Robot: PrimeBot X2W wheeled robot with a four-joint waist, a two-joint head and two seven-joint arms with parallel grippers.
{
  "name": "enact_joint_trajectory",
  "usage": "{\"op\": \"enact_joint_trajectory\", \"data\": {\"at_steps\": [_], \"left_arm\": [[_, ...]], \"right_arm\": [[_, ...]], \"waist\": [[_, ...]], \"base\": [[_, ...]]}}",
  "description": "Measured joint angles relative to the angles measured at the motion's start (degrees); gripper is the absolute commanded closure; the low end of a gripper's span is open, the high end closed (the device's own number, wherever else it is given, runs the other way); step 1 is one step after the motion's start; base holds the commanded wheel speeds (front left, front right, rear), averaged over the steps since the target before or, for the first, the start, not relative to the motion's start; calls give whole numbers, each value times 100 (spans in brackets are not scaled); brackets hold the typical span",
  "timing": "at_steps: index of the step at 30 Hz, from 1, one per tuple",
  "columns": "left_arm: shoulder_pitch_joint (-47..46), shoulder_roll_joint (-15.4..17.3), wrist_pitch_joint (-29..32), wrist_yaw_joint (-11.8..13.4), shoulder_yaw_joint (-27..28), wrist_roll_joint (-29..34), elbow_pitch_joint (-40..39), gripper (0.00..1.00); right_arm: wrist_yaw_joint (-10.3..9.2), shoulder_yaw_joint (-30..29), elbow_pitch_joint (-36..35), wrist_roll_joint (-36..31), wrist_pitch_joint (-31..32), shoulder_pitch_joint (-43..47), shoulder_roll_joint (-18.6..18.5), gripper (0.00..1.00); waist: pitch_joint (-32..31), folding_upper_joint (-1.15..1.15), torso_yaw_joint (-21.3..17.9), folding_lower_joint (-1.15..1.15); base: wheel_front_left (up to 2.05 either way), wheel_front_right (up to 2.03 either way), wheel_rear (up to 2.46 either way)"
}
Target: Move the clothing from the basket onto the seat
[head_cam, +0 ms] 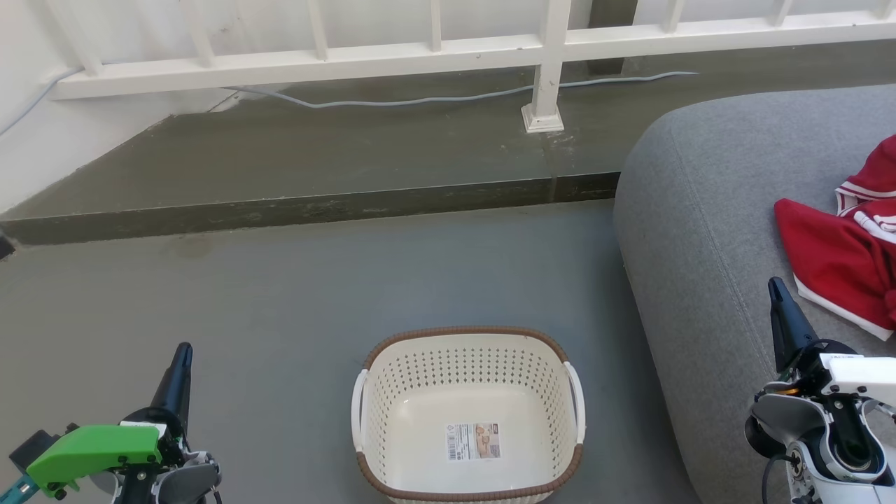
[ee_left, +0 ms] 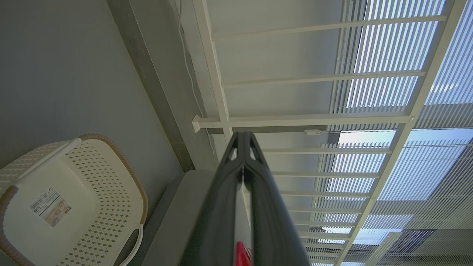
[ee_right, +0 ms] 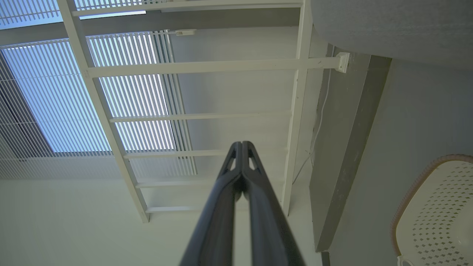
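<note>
Seemingly done: the basket (head_cam: 465,330) stands upright and empty on the grey floor (head_cam: 280,294), with only its label sticker (head_cam: 474,441) inside, while the red clothing (head_cam: 840,259) lies crumpled on the seat (head_cam: 700,210), well apart to my right. I judge nothing is left to move, though the heap runs off the picture's edge. My left fingers (head_cam: 178,378) and right fingers (head_cam: 784,315) are pressed together, holding nothing, low on either side of the basket. The basket's long axis runs across my view, handle to handle, mouth up. The garment's white-trimmed hem slants rightward, its length cut off.
</note>
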Motion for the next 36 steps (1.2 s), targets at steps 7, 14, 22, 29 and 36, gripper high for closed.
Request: {"op": "enact_joint_trajectory", "data": {"at_steps": [7, 14, 22, 29, 36], "left_arm": [[-1, -2, 0, -1, 2, 0, 27, 100], [-4, -3, 0, -1, 4, 0, 45, 100], [-8, -4, 15, -20, 9, 0, 65, 100], [-10, -5, 15, -21, 11, 0, 75, 100], [-13, -7, 15, -27, 14, 0, 83, 100]], "right_arm": [[0, -4, 0, 0, 0, 0, 0, 100], [0, -8, 0, 0, 0, 0, 1, 100], [0, -10, 0, 0, 0, 0, 2, 100], [0, -14, 0, 0, 0, 0, 3, 100], [0, -18, 0, 0, 0, 0, 4, 100]], "waist": [[0, 0, 0, 0], [-1, 0, 0, 0], [-1, 0, 1, 0], [-1, 0, 1, 0], [-1, 0, 1, 0]], "base": [[0, 0, 0], [0, 0, 0], [0, 0, 0], [0, 0, 0], [0, 0, 0]]}}
